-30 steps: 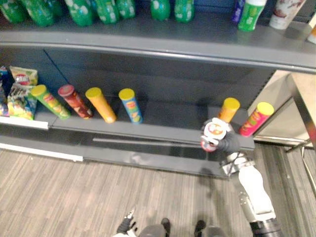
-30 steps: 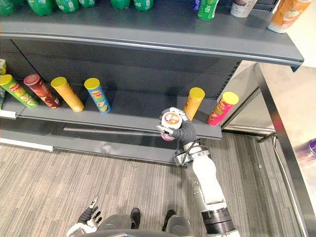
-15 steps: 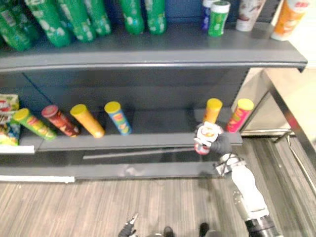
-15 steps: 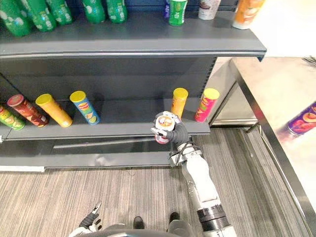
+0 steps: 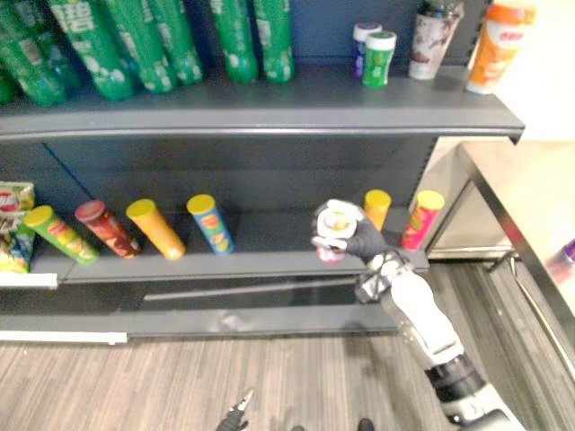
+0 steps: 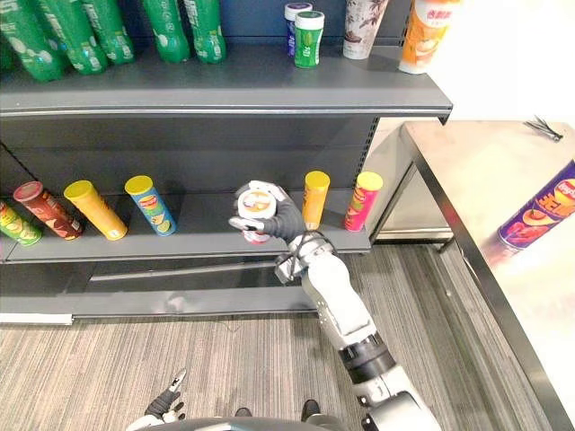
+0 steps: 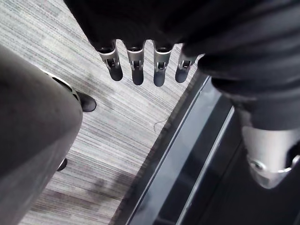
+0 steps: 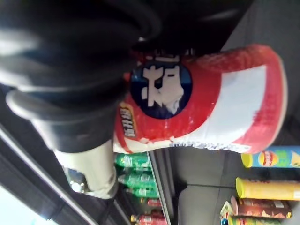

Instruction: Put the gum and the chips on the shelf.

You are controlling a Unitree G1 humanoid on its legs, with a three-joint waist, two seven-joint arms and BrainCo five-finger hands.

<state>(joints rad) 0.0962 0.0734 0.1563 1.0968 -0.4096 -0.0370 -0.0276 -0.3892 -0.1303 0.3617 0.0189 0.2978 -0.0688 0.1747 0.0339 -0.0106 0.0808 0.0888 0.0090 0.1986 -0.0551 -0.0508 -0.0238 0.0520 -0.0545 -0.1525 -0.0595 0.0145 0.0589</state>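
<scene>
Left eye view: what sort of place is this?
Probably a shop aisle, or a mock-up of one: grey shelving carrying green bottles on top and a row of chip cans below.

- Left eye view and right eye view: mounted high, side by side, facing forward and down at the shelf [image 5: 269, 112] from some way off. The floor [image 5: 135, 377] runs along the lower frame.
- Shared field: the shelf boards, the row of tubes [image 5: 154, 226], and the right hand [image 6: 283, 220] with the red can [image 6: 256, 202] at mid-frame. The right eye view takes in more of the steel table [image 6: 467, 180] at right.
- Left wrist view: looks along the left hand [image 7: 137, 70] down at the floor and the shelf base, from near.
- Right wrist view: hard against the red can, with shelf boards beyond.
</scene>
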